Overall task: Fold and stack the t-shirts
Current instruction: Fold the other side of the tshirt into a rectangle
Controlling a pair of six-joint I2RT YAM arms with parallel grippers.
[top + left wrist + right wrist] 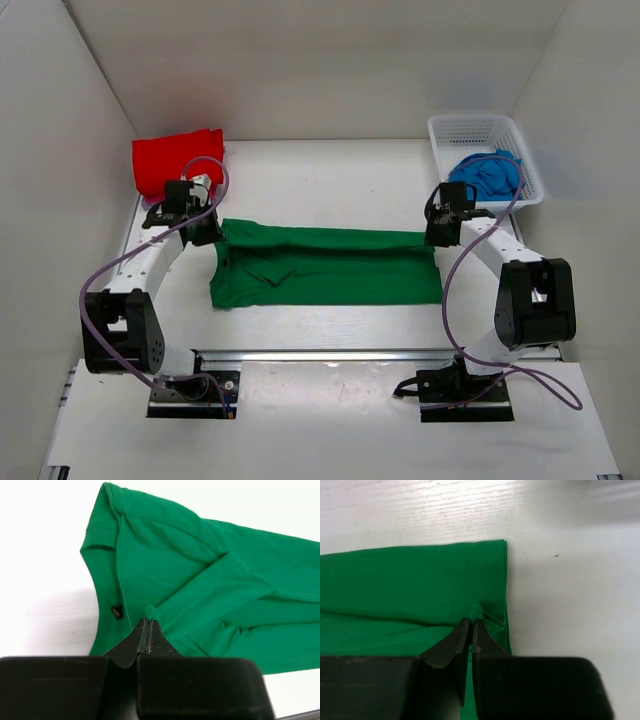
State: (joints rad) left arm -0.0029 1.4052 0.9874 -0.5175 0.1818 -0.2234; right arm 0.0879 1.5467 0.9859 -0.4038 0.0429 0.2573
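Limp and light, the green t-shirt (330, 268) lies spread on the table (330, 180), the left gripper (149, 632) and right gripper (471, 632) each clenched on a pinch of its far edge, seemingly through both layers.

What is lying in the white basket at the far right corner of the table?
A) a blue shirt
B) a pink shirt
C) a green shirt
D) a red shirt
A: the blue t-shirt lies bunched inside the white mesh basket, while the red t-shirt sits at the far left and the green t-shirt is spread mid-table.
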